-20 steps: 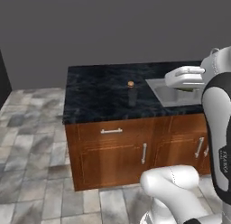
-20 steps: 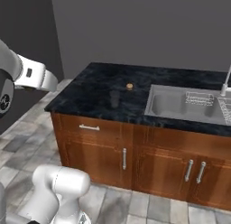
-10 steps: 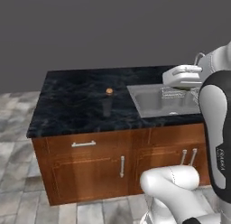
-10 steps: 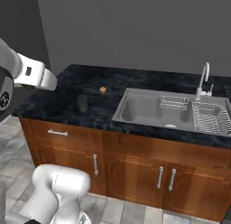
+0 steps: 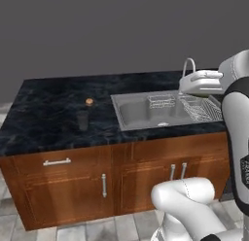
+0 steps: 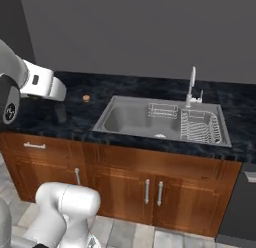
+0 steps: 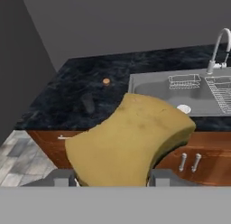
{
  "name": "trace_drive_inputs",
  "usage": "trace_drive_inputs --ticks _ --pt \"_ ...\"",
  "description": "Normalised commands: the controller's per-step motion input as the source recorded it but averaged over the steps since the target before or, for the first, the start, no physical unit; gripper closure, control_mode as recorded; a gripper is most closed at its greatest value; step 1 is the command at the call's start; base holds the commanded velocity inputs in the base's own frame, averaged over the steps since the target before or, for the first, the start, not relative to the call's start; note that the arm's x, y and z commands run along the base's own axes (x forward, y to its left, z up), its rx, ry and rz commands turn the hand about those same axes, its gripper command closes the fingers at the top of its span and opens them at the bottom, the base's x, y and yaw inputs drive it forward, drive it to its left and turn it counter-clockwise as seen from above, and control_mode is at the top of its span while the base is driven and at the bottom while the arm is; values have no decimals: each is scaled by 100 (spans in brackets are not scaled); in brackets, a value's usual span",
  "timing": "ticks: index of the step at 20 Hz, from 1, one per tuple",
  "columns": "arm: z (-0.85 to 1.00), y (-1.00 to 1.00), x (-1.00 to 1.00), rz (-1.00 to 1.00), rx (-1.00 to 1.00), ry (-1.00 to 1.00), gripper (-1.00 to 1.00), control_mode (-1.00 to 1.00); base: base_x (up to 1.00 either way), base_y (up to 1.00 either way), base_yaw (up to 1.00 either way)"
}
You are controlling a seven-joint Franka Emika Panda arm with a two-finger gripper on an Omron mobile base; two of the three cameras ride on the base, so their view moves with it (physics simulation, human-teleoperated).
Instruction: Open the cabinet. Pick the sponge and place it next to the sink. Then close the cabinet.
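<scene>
Yellow sponge point(image 7: 131, 142) is held tight in the gripper point(image 7: 110, 179), up in the air near the counter | sink point(image 7: 180, 90) is seen ahead | risk: sponge could be dropped into the basin if let go too far over.

Sink point(image 6: 131, 120) in dark counter point(image 6: 235, 99)

Even flat rendered light, soft, slightly blurry
</scene>
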Motion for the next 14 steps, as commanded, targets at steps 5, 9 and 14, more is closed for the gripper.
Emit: trace_drive_inputs --ticks 5,9,14 --pt "0 0 0 0 0 0 100 100 46 -21 -13" --pt "0 0 0 0 0 0 100 100 37 -68 -15" --pt "0 0 0 0 0 0 100 100 41 -22 0"
